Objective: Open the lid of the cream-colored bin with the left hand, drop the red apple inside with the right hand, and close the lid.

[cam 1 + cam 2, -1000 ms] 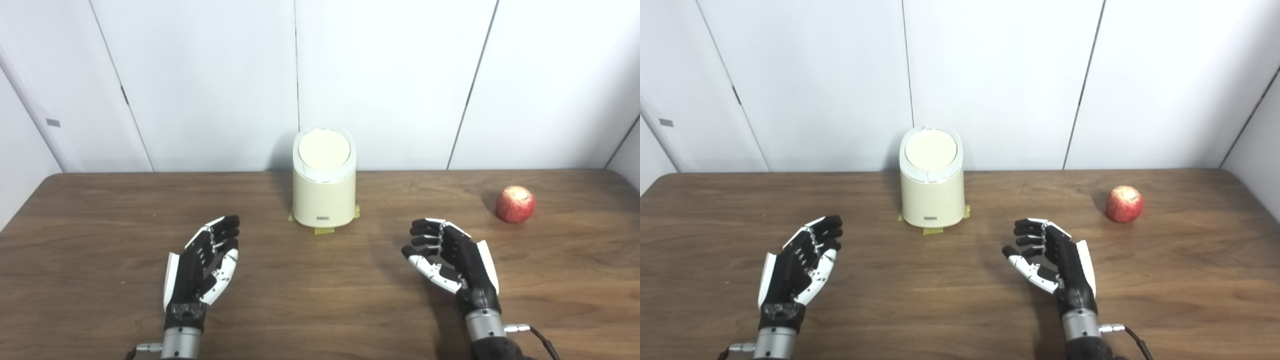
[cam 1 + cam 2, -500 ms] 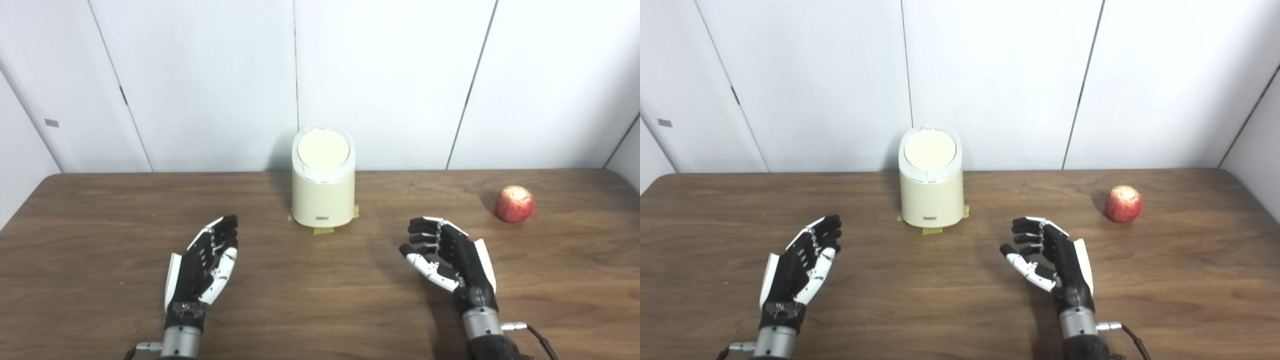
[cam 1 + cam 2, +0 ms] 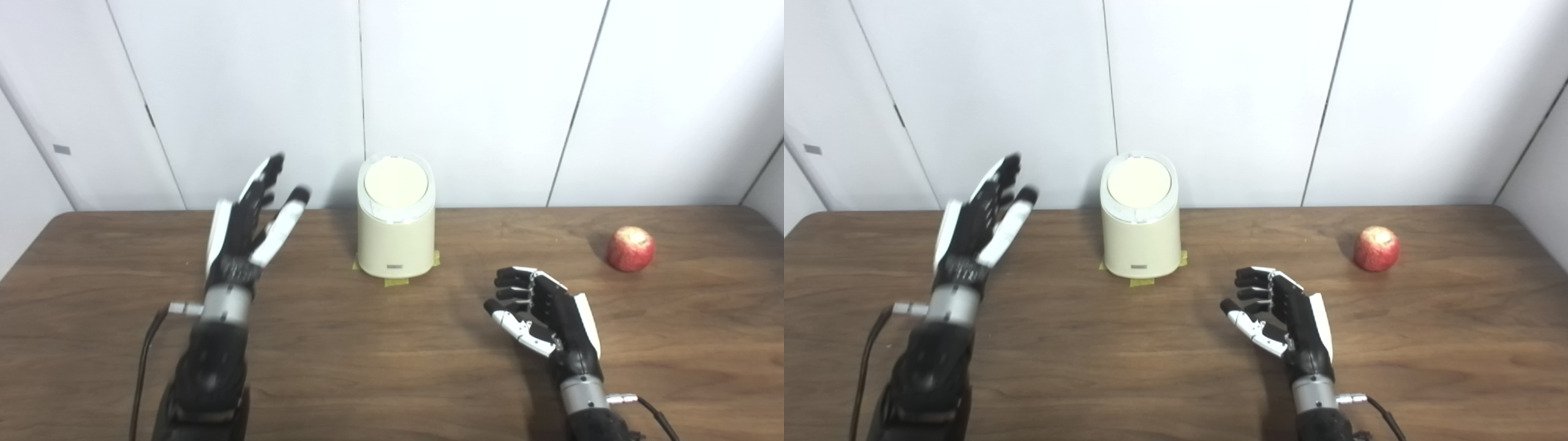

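Observation:
The cream-colored bin (image 3: 395, 245) stands at the back middle of the table with its round lid (image 3: 395, 181) shut. The red apple (image 3: 631, 248) lies on the table to the far right. My left hand (image 3: 245, 226) is open and raised above the table, left of the bin and apart from it, fingers pointing up and away. My right hand (image 3: 545, 315) is part shut and empty, low over the table in front and right of the bin, well short of the apple.
The brown wooden table (image 3: 392, 380) reaches to a white panelled wall (image 3: 478, 92) right behind the bin. Yellow tape marks (image 3: 395, 282) lie at the bin's base. A cable (image 3: 144, 361) hangs from my left wrist.
My left hand has moved up and forward, level with the bin's left side. My right hand has drifted slightly to the left. Bin and apple have not moved.

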Controlling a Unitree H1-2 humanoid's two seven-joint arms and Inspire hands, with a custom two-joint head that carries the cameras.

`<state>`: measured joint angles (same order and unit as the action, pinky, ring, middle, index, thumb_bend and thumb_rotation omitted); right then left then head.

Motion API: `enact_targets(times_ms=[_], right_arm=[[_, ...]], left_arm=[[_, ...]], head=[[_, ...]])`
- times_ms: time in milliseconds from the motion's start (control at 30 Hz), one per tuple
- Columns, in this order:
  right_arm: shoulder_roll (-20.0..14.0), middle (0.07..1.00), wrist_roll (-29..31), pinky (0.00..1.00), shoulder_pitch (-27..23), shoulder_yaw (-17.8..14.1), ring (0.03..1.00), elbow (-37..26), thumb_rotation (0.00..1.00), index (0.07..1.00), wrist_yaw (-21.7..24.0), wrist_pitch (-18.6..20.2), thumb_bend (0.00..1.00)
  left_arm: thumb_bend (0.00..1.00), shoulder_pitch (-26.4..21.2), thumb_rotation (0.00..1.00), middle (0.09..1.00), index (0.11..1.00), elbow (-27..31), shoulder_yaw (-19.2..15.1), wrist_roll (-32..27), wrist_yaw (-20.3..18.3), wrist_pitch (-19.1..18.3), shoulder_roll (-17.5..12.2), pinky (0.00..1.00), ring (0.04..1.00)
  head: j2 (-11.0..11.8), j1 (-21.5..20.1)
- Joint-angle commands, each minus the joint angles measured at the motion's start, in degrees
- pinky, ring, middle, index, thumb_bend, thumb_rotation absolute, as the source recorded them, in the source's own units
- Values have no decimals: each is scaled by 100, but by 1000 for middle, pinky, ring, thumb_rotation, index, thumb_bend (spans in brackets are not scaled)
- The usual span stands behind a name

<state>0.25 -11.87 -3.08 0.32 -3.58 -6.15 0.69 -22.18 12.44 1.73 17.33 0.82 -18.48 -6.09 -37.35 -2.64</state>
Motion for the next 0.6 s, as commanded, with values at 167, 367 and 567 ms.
enact_targets(times_ms=[167, 367, 567], right_arm=[[-14, 639, 29, 512, -149, 11, 611, -178, 186, 621, -11, -187, 352], [-14, 640, -31, 511, -160, 22, 612, -161, 198, 622, -31, -172, 345], [-23, 640, 34, 510, -165, -3, 612, -98, 210, 619, -21, -213, 358]], left_arm=[[949, -1453, 657, 996, 998, -309, 428, 824, -384, -833, -95, 854, 976], [996, -2087, 607, 1000, 1000, -1156, 838, 2013, -966, -842, -150, 982, 1000], [917, -2502, 689, 1000, 1000, -1951, 404, 2705, -1638, -844, 342, 1000, 1000]], head=[[-30, 9], [-19, 9], [21, 57]])
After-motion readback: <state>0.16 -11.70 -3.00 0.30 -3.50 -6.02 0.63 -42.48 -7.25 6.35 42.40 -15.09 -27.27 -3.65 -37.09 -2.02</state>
